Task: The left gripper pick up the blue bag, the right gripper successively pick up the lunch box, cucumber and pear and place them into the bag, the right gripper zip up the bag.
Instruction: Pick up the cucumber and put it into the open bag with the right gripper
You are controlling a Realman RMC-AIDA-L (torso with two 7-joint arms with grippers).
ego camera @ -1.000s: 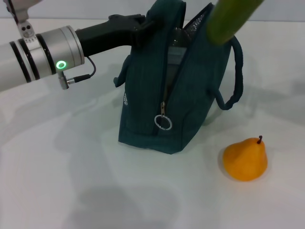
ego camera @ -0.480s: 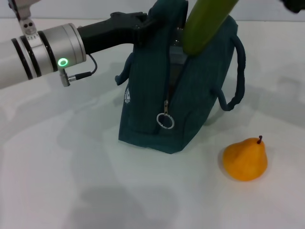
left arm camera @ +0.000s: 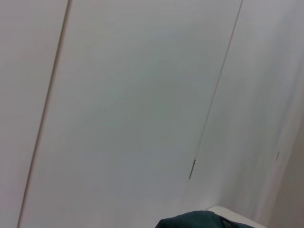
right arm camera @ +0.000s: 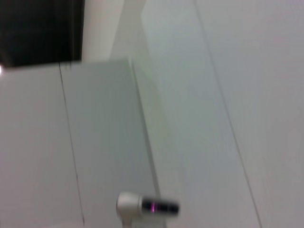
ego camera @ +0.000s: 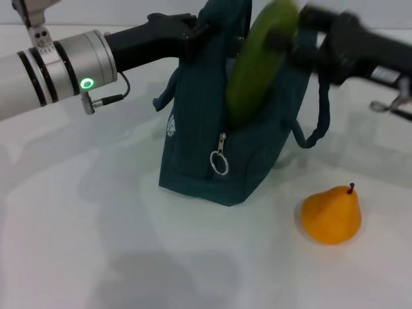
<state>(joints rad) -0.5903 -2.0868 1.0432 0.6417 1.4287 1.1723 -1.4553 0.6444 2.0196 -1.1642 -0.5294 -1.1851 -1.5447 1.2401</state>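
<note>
From the head camera there is one bag (ego camera: 219, 138), one cucumber (ego camera: 254, 64) and one pear (ego camera: 331, 214); the lunch box cannot be seen. The bag stands on the white table (ego camera: 96, 244), its top edge clamped in the left gripper (ego camera: 193, 32). The right gripper (ego camera: 293, 42) grips the cucumber's upper end, with the lower end sunk into the bag's open mouth. The pear sits alone on the table, near the bag's right side.

The left wrist camera shows only a scrap of bag (left arm camera: 199, 221) below a pale wall.

The right wrist camera shows wall panels, with none of the task's things.
</note>
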